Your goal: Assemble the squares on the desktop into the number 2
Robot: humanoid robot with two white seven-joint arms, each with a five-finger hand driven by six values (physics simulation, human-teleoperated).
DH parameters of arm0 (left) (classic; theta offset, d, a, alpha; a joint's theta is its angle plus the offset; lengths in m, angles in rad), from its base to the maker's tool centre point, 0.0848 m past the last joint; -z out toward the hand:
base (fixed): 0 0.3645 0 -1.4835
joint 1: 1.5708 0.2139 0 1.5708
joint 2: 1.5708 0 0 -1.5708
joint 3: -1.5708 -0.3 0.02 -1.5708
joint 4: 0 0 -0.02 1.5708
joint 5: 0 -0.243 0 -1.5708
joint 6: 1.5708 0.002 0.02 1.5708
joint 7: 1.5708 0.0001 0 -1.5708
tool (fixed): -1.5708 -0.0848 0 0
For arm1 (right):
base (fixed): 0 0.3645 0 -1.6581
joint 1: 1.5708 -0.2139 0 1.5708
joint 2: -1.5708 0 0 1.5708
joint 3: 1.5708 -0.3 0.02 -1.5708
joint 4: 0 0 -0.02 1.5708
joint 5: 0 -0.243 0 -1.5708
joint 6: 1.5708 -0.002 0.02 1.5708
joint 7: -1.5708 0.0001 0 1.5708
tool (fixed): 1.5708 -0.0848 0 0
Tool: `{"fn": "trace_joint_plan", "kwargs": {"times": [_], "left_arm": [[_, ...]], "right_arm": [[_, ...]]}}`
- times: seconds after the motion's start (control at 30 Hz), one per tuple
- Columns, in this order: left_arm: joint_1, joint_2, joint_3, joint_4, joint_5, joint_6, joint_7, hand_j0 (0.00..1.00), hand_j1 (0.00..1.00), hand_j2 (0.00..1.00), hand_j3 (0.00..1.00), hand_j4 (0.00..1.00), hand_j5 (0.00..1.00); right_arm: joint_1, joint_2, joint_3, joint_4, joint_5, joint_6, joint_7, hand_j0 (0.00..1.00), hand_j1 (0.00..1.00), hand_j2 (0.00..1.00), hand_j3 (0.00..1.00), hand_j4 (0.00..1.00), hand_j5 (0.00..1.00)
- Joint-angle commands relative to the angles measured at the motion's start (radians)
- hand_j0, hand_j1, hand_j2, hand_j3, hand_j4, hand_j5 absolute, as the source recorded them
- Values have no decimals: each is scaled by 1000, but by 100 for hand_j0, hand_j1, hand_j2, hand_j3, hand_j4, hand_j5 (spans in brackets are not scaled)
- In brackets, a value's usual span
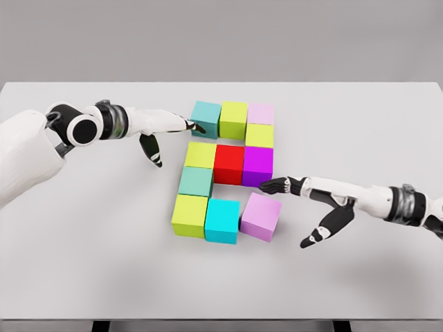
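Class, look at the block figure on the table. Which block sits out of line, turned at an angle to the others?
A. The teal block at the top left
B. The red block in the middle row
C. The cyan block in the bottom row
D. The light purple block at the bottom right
D: the light purple block at the bottom right is rotated, while the red block, teal block and cyan block sit square in the grid.

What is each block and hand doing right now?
Top teal cube: flat, left hand's fingertips touching it.
Light purple cube: bottom right, turned askew, not lined up.
Other cubes: flat, in rows.
Left hand: open, fingers stretched.
Right hand: open, beside the magenta cube.
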Motion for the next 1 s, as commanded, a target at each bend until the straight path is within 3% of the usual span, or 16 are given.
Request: {"fn": "trace_joint_plan", "kwargs": {"times": [0.0,0.3,0.43,0.47,0.57,0.6,0.67,0.7,0.73,0.77,0.97], "left_arm": [[0,-2,1,4,2,0,0,100,100,100,100,100,100],[-2,17,2,4,3,-2,0,100,100,100,100,100,100],[2,99,42,-10,17,-8,0,100,100,100,100,100,100],[6,147,96,-13,29,-55,0,100,100,100,100,100,100],[11,397,238,-10,245,-342,0,100,100,100,100,100,100],[18,448,271,-7,270,-391,0,100,100,100,100,100,100],[23,515,347,36,261,-460,0,100,100,100,100,100,100],[23,517,350,66,259,-492,0,100,100,100,100,100,100],[23,511,352,163,259,-534,0,100,100,100,100,100,100],[23,511,352,211,259,-534,0,100,100,100,100,100,100],[32,514,352,280,261,-534,0,100,100,100,100,100,100]], "right_arm": [[0,8,0,3,-6,1,0,100,100,100,100,100,100],[-6,12,-6,61,-9,1,0,100,100,100,100,100,100],[-8,38,-1,89,-10,1,0,100,100,100,100,100,100],[-8,43,0,91,-10,1,0,100,100,100,100,100,100],[-8,60,12,104,-9,1,0,100,100,100,100,100,100],[-8,61,15,104,-9,1,0,100,100,100,100,100,100],[-8,66,23,104,-7,1,0,100,100,100,100,100,100],[-8,67,26,104,-7,1,0,100,100,100,100,100,100],[-8,67,29,104,-7,1,0,100,100,100,100,100,100],[-8,74,32,104,-6,1,0,100,100,100,100,100,100],[-11,84,46,100,-1,1,0,100,100,100,100,100,100]]}}
